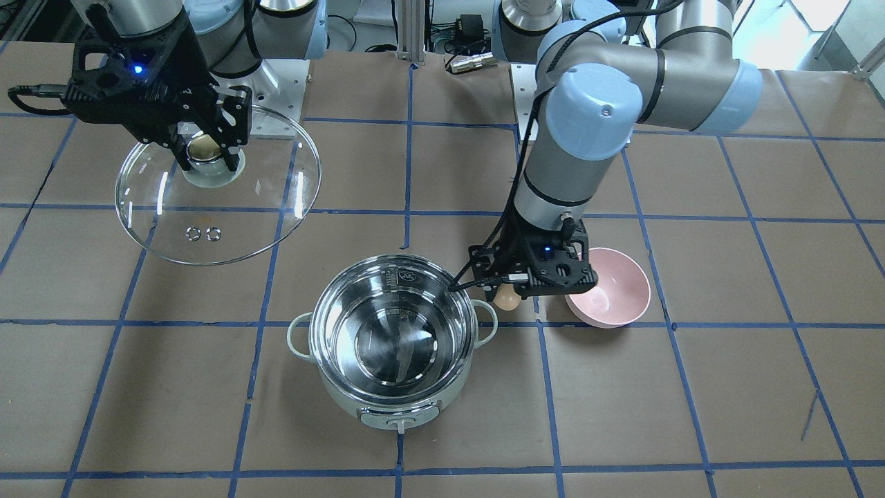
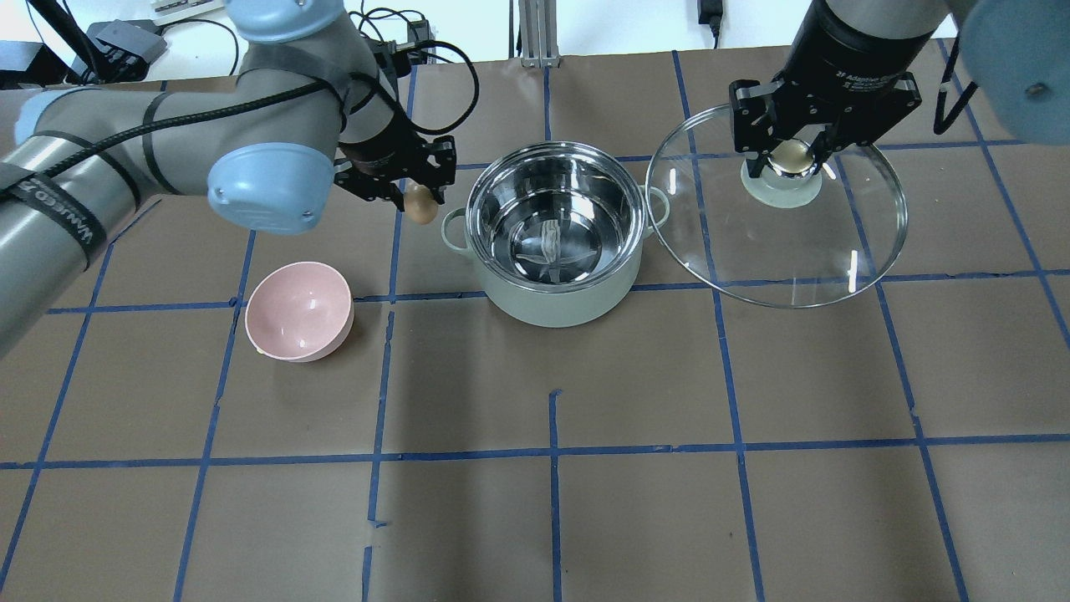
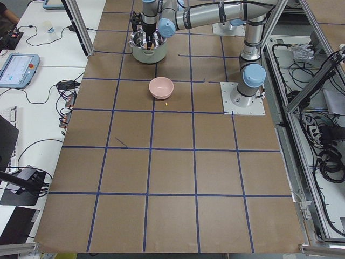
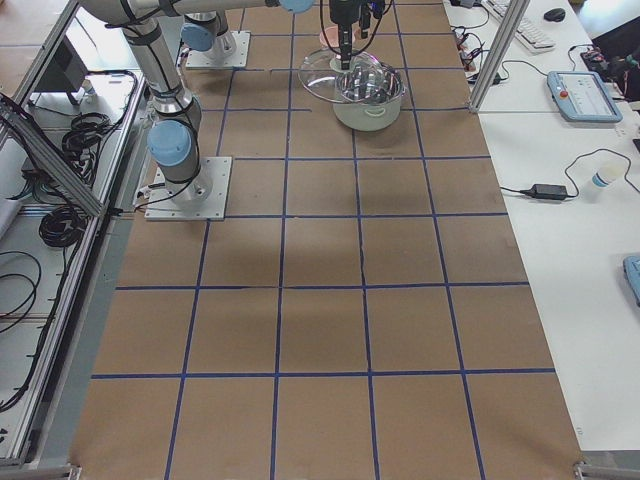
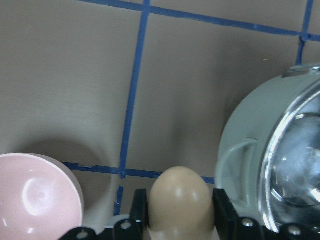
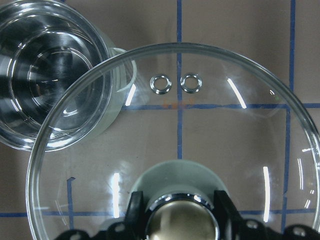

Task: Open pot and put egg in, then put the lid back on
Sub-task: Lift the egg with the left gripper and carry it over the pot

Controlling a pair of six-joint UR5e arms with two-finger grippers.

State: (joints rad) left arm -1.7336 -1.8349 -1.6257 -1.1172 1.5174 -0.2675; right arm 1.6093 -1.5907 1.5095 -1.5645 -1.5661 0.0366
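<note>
As the right pincer (image 2: 792, 160) clamps the lid (image 2: 777, 247), the left pincer (image 2: 416, 199) clamps the egg (image 5: 181, 197).

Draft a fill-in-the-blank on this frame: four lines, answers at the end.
1. The left gripper is shut on the ____, beside the pot.
2. The right gripper holds the glass lid by its ____, off to the side of the pot.
3. The pot's steel inside is ____.
4. The pink bowl sits on the table on the robot's ____ side of the pot.
Missing words: egg; knob; empty; left.
</note>
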